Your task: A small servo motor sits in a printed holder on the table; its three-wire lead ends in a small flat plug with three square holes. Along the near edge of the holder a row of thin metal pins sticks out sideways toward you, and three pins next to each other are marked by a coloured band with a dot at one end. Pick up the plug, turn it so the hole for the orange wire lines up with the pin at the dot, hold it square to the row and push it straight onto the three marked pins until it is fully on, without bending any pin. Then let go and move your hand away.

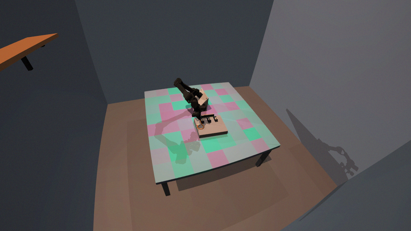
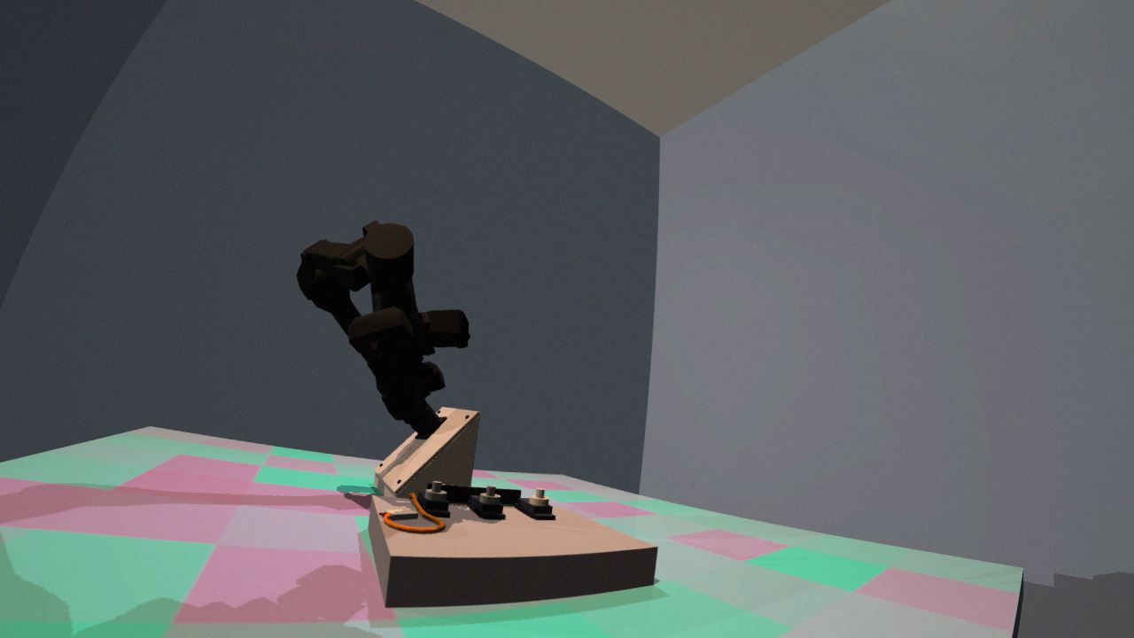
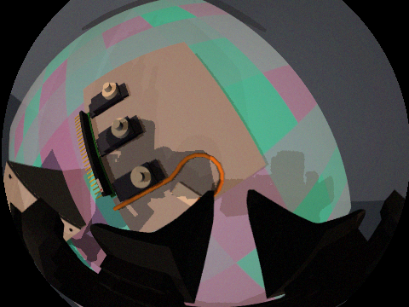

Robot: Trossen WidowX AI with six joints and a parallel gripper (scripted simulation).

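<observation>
The beige holder [image 1: 215, 127] [image 2: 523, 539] [image 3: 170, 85] carries three black servos with pale hubs. The thin golden pins [image 3: 86, 159] stick out from the black strip [image 1: 207, 115] [image 2: 473, 494] [image 3: 95, 158] at its arm-side edge. I cannot make out the coloured band or dot. The orange lead [image 1: 200, 129] [image 2: 415, 530] [image 3: 221, 170] loops to the small flat plug [image 2: 401, 515] [image 3: 187, 191], which lies on the holder near one corner. My gripper [image 3: 230, 195] is partly open and empty, above that corner; in the wrist view its left fingertip overlaps the lead near the plug. The plug's holes are not visible.
The sloped beige arm base [image 1: 203, 98] [image 2: 434, 452] [image 3: 21, 192] stands behind the holder, close to the pin row. The checkered table [image 1: 244, 149] [image 2: 293, 524] [image 3: 273, 115] surrounds the holder. The arm's shadow falls across the table and part of the holder.
</observation>
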